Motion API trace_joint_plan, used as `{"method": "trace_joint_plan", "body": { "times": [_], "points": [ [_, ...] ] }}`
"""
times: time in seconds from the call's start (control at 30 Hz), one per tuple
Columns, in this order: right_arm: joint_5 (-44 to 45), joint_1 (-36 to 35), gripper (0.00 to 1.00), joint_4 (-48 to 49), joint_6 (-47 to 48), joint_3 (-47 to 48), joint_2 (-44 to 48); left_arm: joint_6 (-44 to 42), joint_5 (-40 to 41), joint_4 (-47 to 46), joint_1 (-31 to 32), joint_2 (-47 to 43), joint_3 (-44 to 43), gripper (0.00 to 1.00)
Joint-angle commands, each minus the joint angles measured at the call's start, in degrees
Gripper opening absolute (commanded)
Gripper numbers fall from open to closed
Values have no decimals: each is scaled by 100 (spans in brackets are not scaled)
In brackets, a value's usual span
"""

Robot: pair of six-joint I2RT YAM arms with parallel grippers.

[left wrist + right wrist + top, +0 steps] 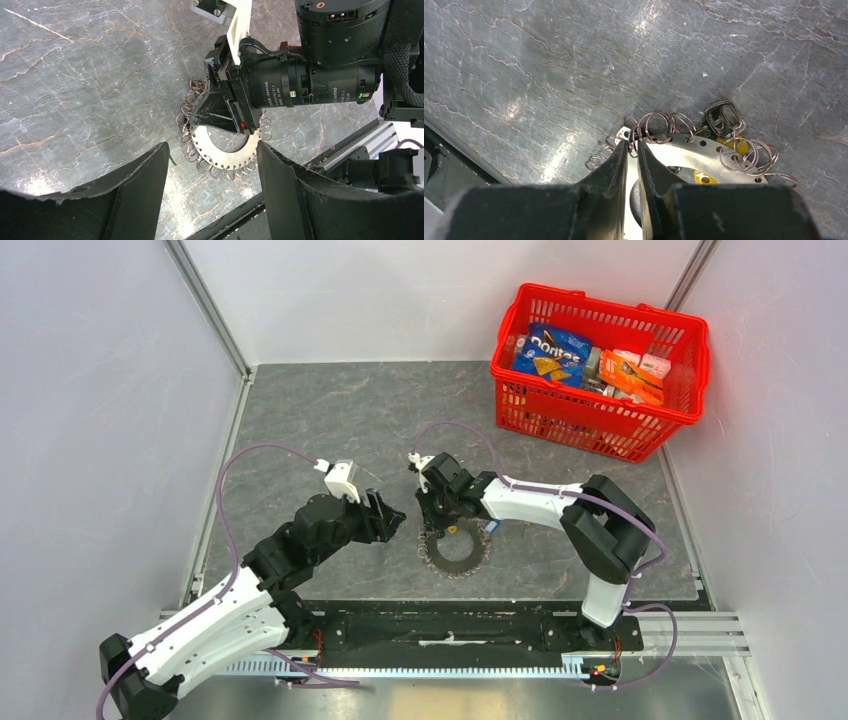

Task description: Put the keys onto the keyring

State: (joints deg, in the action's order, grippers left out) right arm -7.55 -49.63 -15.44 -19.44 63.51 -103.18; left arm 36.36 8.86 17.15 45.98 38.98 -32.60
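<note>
Noting my right fingers [623, 156] nearly shut, the keyring [694, 155] rim at their tips; grip uncertain. My left fingers [152, 167] wide open, keyring just beyond. Risk: a shallow pinch lets the thin rim slip.

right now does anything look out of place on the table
Only the red basket of snack packs in the far right corner, which has nothing to do with a key job. The keyring lies flat, nothing spilled.
</note>
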Motion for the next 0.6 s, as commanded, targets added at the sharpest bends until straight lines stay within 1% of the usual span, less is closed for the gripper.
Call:
{"method": "trace_joint_plan", "body": {
  "times": [0.0, 0.03, 0.1, 0.13, 0.33, 0.57],
  "points": [
    [83, -54, 18, 128, 75, 246, -88, -164, 87, -93, -27, -62, 21, 72],
    [99, -50, 17, 123, 79, 248, -104, -162, 89, -81, -27, -67, 23, 72],
    [181, -47, 7, 94, 72, 271, -130, -164, 89, -80, -27, -83, 30, 72],
    [221, -47, 0, 78, 75, 283, -141, -164, 97, -72, -27, -90, 34, 72],
    [289, -97, 0, 55, 61, 207, 199, -155, 59, -27, -31, -142, -8, 72],
    [101, -196, 0, -335, 125, 194, 1136, -103, -174, -40, -34, -459, -70, 72]
  ]
}}
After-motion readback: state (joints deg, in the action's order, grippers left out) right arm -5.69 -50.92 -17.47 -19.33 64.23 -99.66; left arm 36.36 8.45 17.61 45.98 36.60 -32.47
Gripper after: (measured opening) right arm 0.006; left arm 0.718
